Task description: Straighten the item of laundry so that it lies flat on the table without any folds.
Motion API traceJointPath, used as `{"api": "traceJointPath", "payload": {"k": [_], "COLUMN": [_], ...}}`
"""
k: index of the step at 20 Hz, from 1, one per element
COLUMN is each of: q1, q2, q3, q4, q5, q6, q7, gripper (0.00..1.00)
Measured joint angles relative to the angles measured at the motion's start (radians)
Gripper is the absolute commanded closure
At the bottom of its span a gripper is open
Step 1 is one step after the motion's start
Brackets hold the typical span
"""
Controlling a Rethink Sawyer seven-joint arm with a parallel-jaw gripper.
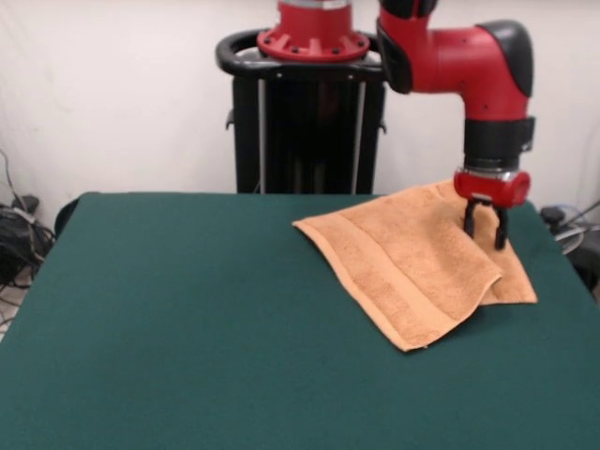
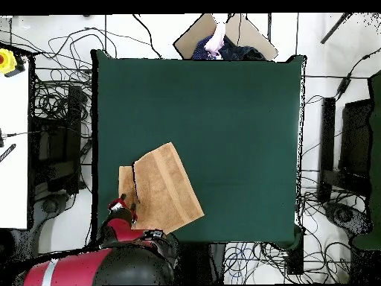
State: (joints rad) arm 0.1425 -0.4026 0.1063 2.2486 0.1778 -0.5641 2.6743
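Note:
The peach towel (image 1: 412, 262) lies on the far right part of the green table (image 1: 187, 309). It is folded: an upper layer with a woven band lies slantwise over a lower layer that sticks out at the right (image 1: 516, 279). My gripper (image 1: 486, 232) points down at the towel's far right part, its two black fingers apart, tips at the cloth beside the fold edge. In the overhead view the towel (image 2: 167, 190) lies near the table's (image 2: 223, 112) bottom left edge, with the gripper (image 2: 121, 202) at its left side.
The black pedestal (image 1: 309, 122) stands behind the table's far edge. Cables and equipment (image 2: 52, 149) surround the table on the floor. A cardboard box with cloths shows at the overhead view's top edge, beyond the table.

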Motion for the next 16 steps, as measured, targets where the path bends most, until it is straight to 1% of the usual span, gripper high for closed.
{"api": "traceJointPath", "payload": {"k": [3, 8, 16], "q1": [0.0, 0.0, -0.002], "q2": [-0.004, -0.002, -0.002], "q3": [0.014, 0.032, 0.05], "q4": [0.014, 0.033, 0.047], "q5": [0.055, 0.099, 0.142], "q6": [-0.01, -0.045, -0.068], "q7": [0.0, 0.0, 0.0], "gripper": [0.0, 0.0, 0.0]}}
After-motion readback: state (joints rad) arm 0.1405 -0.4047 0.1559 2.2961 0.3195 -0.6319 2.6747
